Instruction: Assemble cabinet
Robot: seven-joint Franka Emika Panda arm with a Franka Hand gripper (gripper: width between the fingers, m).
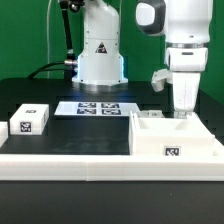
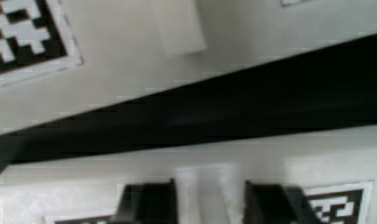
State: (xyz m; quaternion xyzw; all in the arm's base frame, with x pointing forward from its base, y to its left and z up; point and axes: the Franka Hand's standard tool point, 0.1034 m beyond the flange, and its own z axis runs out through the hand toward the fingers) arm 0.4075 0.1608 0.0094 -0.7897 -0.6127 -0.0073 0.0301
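The cabinet (image 1: 160, 138) is a large white box with a square tag on its front, standing at the exterior view's right with its top open. My gripper (image 1: 183, 112) reaches straight down behind its far right part, onto a separate white piece. In the wrist view my gripper (image 2: 210, 200) has its two dark fingers (image 2: 153, 203) on either side of a narrow upright white strip (image 2: 203, 185) of that piece, closing on it. White cabinet surfaces with tags (image 2: 25, 40) fill that blurred view, crossed by a dark gap (image 2: 185, 110).
A small white tagged cube (image 1: 30, 120) sits at the exterior view's left, with another white piece (image 1: 3, 130) at the edge. The marker board (image 1: 98, 107) lies in front of the arm's base (image 1: 100, 60). A long white rail (image 1: 80, 162) runs along the front.
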